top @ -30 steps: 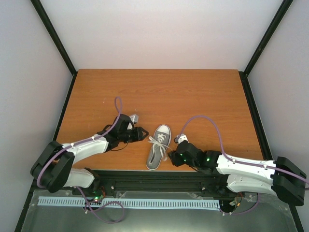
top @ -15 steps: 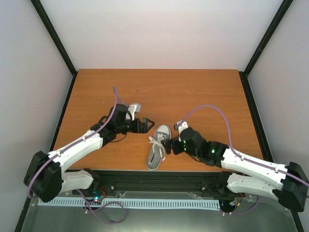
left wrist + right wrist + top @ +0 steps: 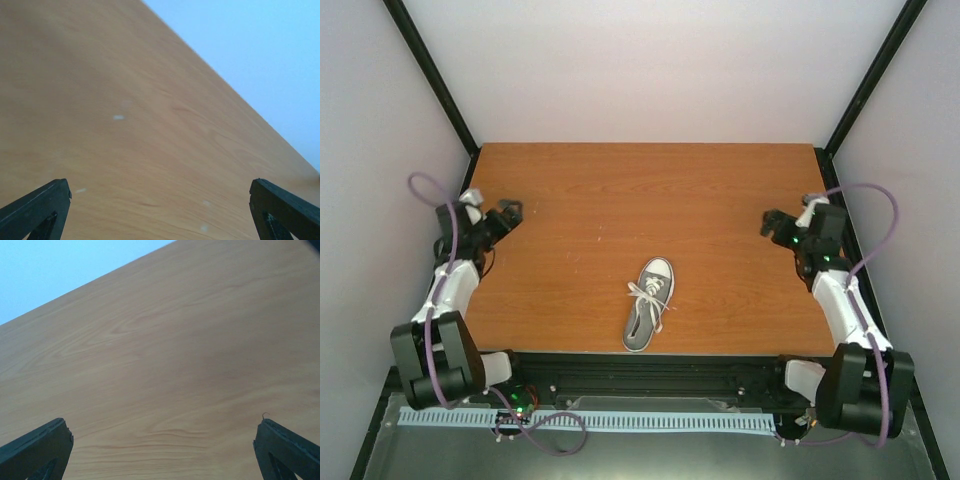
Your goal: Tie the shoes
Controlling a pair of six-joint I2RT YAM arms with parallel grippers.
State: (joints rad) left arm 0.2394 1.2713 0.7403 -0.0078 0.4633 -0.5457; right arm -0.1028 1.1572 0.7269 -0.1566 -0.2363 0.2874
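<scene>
A small grey canvas sneaker (image 3: pixel 648 303) with a white toe cap lies near the front middle of the wooden table (image 3: pixel 650 190), toe pointing away from the arms. Its white laces (image 3: pixel 650 297) lie in a bow across the top. My left gripper (image 3: pixel 508 211) is open and empty at the table's left edge, far from the shoe. My right gripper (image 3: pixel 769 222) is open and empty at the right edge, also far from it. Both wrist views show only bare wood between wide-spread fingertips (image 3: pixel 35 207) (image 3: pixel 35 447); the shoe is out of their view.
Black frame posts and pale walls close in the table on the left, right and back. A black rail (image 3: pixel 650 365) runs along the near edge under the shoe's heel. Purple cables (image 3: pixel 880 205) loop off both arms.
Both arms have pulled back from the shoe, the left to the table's left edge and the right to the right edge. The shoe stays in place, laces lying on it.
</scene>
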